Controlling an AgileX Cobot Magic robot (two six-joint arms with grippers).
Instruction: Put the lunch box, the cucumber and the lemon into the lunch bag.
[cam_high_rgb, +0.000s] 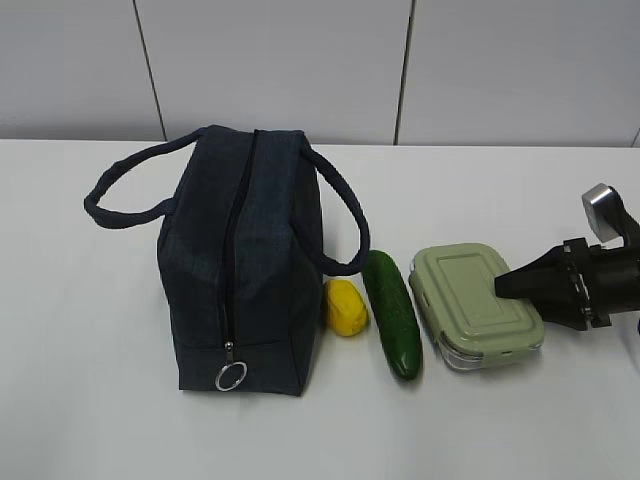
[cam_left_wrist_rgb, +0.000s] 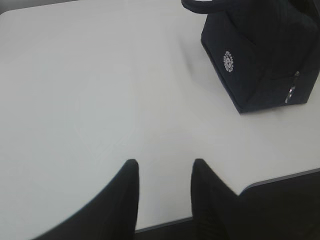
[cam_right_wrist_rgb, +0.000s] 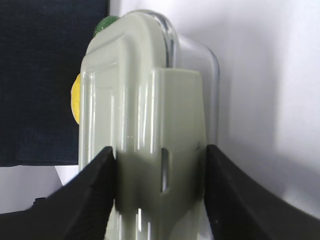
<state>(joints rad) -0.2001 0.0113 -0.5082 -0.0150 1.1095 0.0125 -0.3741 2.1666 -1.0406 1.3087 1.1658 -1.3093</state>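
The navy lunch bag (cam_high_rgb: 240, 270) stands left of centre with its top zipper closed and its ring pull (cam_high_rgb: 231, 376) at the near end. The lemon (cam_high_rgb: 346, 307), the cucumber (cam_high_rgb: 392, 312) and the sage-green lunch box (cam_high_rgb: 470, 295) lie in a row to its right. My right gripper (cam_high_rgb: 505, 285) is at the box's right end. In the right wrist view its fingers (cam_right_wrist_rgb: 100, 190) press both sides of the lunch box (cam_right_wrist_rgb: 130, 100) at the side clip. My left gripper (cam_left_wrist_rgb: 162, 165) is open and empty over bare table, and the bag (cam_left_wrist_rgb: 265, 55) is far from it.
The white table (cam_high_rgb: 100, 400) has free room left of and in front of the bag. Its front edge (cam_left_wrist_rgb: 280, 177) runs just below my left gripper. The bag's two looped handles (cam_high_rgb: 345, 220) hang out to either side. A white wall stands behind the table.
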